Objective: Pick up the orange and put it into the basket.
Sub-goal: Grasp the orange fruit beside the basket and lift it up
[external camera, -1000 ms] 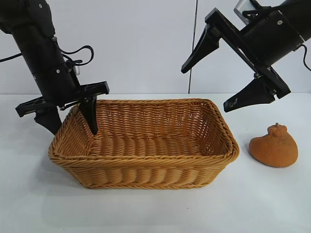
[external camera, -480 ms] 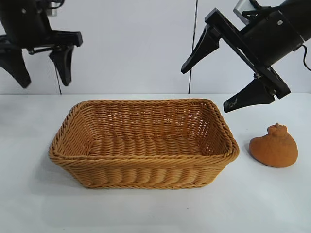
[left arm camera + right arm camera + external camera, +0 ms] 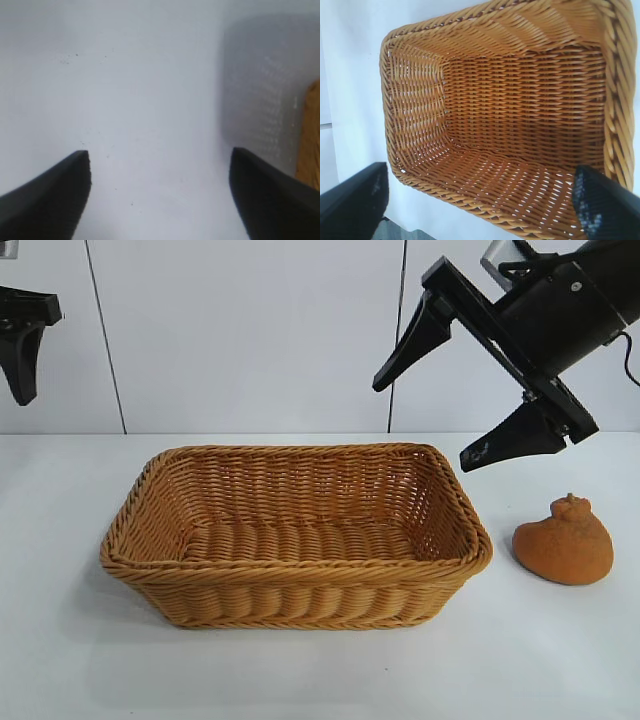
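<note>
This looks like a robotics lab or test bench. A bare white counter (image 3: pixel 300 680) fills the lower frame and plain white wall panels (image 3: pixel 250 335) with thin vertical seams stand behind it. Two black robot arms reach in from the upper left and upper right corners over it.
</note>
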Controlling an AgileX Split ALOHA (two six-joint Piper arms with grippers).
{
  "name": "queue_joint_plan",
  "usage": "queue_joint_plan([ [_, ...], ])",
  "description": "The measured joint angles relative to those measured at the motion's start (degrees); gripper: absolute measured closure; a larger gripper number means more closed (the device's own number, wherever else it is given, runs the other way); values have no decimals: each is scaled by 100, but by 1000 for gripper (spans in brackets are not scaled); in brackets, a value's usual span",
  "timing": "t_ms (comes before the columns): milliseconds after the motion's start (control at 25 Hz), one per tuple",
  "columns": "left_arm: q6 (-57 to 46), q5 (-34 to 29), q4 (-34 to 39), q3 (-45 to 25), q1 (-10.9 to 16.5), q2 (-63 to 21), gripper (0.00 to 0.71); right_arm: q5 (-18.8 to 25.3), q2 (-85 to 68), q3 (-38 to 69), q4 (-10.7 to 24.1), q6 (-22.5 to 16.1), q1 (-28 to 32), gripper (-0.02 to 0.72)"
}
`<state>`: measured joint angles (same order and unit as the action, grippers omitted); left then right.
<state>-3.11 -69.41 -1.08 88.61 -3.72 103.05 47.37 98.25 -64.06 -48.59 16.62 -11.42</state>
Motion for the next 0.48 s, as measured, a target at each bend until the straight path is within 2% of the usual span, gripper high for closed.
queue_joint_plan([
  [160,19,-5,-1,-986,0,-947,161,0,0,0,2,0,0,20],
  [480,41,106,4,-3272,0,-3398,161,59,0,0,2,0,0,20],
])
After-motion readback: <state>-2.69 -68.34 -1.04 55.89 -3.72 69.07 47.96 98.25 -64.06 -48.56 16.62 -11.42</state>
